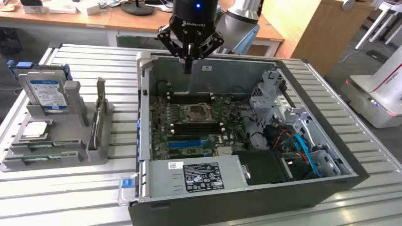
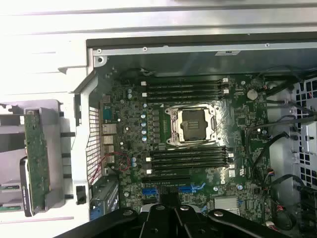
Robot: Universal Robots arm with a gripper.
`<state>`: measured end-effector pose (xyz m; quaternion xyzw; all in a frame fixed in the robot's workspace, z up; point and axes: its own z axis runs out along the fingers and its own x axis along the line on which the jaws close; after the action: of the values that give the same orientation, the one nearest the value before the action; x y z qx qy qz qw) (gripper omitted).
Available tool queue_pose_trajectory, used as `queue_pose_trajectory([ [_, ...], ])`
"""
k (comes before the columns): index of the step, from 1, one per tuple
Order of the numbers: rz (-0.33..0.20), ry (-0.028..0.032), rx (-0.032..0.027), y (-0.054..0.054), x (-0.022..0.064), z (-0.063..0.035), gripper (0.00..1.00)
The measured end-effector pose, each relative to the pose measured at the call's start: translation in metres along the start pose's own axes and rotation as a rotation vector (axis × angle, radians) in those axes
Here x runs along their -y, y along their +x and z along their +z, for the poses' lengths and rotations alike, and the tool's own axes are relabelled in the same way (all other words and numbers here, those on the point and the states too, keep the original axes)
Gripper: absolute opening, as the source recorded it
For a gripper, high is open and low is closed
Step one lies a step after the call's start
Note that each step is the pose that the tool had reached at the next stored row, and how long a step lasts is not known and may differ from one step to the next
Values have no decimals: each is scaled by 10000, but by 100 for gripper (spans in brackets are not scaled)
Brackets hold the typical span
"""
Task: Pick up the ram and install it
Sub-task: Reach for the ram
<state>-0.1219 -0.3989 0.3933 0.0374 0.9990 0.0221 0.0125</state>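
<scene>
The ram [image 1: 99, 113] is the two thin green sticks lying at the front of the grey holder [image 1: 75, 155], just outside the open computer case [image 1: 342, 183] on the exterior view's left. The wrist view shows an expansion card as a green strip beside the case wall. My gripper [image 1: 187, 69] hangs above the far end of the case, over the motherboard [image 1: 182, 136]. It is shut with nothing between its fingers and is well away from the ram. My gripper [image 2: 167, 207] points down at the board. Empty black memory slots [image 2: 185, 89] lie on both sides of the processor socket [image 2: 190, 124].
The holder also carries a blue-labelled hard drive [image 1: 47, 92], a square silver processor chip [image 1: 36, 129] and an upright expansion card. Inside the case are a power supply [image 1: 197, 176], a drive cage [image 1: 270, 94] and cables [image 1: 298, 141]. Everything rests on a slatted metal table [image 1: 63, 197].
</scene>
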Motion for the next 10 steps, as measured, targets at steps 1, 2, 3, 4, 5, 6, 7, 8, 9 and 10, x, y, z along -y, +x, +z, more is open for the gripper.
queue_pose_trajectory([
  [1, 0, 0, 0, 0, 0, 0, 11],
  [2, 0, 0, 0, 0, 0, 0, 11],
  [3, 0, 0, -1, 0, 0, 0, 11],
  [4, 0, 0, 0, 0, 0, 0, 11],
  [5, -1, 0, 0, 0, 0, 0, 11],
  [6, 0, 1, 0, 3, 0, 0, 11],
  [7, 0, 1, 0, 5, 0, 0, 11],
  [8, 1, 1, 0, 8, 0, 0, 11],
  [9, 2, 0, 0, 11, 1, 0, 11],
  [10, 1, 0, 0, 15, 1, 0, 11],
])
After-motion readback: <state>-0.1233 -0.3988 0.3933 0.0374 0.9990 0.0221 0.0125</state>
